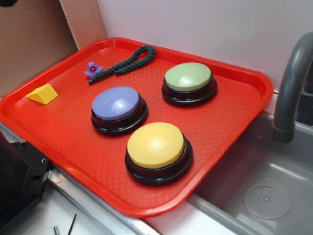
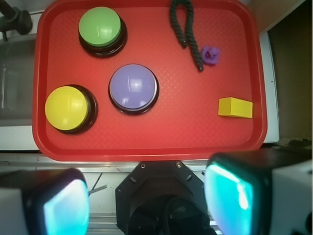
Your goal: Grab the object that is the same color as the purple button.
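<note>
The small purple toy figure [image 1: 91, 69] [image 2: 211, 55] was seen lying on the red tray [image 1: 230, 122] [image 2: 171, 132], touching or just beside one end of the dark green rope [image 1: 124, 62] [image 2: 188, 32]; its limbs were too small to be made out clearly. The purple button [image 1: 117, 104] [image 2: 133, 87] was placed mid-tray, forming a triangle with the green button [image 1: 189, 78] [image 2: 100, 27] and the yellow button [image 1: 155, 147] [image 2: 67, 107]. A yellow wedge [image 1: 43, 93] [image 2: 235, 107] was set apart. The hand [image 2: 146, 205] was held wide and empty off the tray, its blurred fingers [image 2: 230, 196] cut off by the frame.
</note>
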You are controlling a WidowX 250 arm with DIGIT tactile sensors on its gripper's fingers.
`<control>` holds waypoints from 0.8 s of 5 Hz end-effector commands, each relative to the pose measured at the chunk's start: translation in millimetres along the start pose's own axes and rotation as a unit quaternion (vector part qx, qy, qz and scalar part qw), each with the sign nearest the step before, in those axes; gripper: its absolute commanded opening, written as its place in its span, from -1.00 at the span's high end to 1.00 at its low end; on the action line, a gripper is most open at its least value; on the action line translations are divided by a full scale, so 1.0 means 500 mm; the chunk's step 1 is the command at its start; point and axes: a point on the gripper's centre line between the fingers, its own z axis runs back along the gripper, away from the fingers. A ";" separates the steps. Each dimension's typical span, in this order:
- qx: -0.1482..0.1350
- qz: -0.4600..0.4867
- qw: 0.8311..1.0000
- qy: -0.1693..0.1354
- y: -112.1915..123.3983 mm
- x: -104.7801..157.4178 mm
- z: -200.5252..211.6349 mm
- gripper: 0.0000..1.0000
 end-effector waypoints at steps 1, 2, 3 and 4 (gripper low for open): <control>0.000 0.000 1.000 0.000 0.000 0.000 0.000 -1.00; 0.037 0.119 0.990 0.066 0.095 0.077 -0.104 -1.00; 0.036 0.222 0.973 0.052 0.148 0.137 -0.133 -1.00; 0.055 0.342 0.938 -0.008 0.184 0.178 -0.161 -1.00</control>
